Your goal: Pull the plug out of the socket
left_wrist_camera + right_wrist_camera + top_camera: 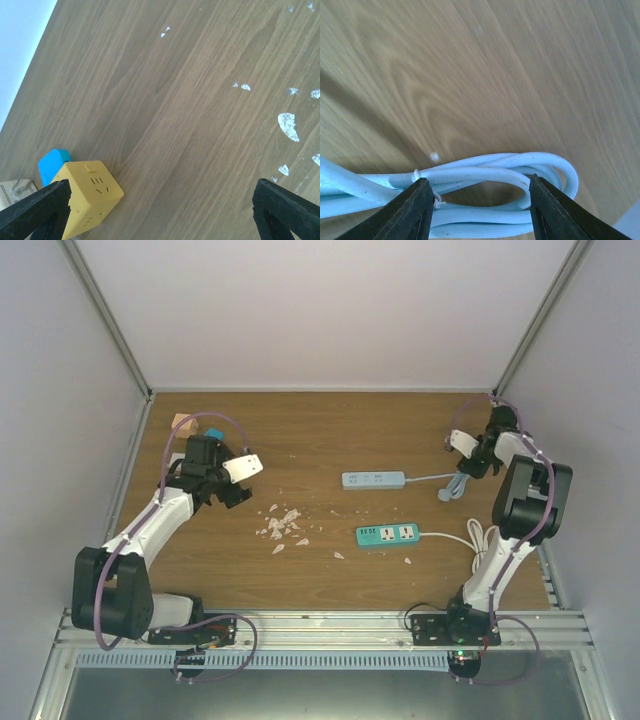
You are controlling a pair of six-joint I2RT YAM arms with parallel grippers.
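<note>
Pale grey-blue socket strip (373,480) lying flat.
Long side set crosswise, right of centre; its thin pale cable (425,478) runs rightward.

My left jaws cover a corner of the yellow cube (92,192), cropped below. Behind the cube a blue block (52,162) is mostly hidden; left of it a beige box (12,190) is cut off. My right jaws mask parts of the cable (470,175).

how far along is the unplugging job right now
Done: cannot confirm; the long pale grey-blue power strip shows nothing plugged in, though it is small in view. In hand: the half-open right gripper straddles its coiled pale cable. To do, seemingly: the grip and pull. The open left gripper holds nothing.
</note>
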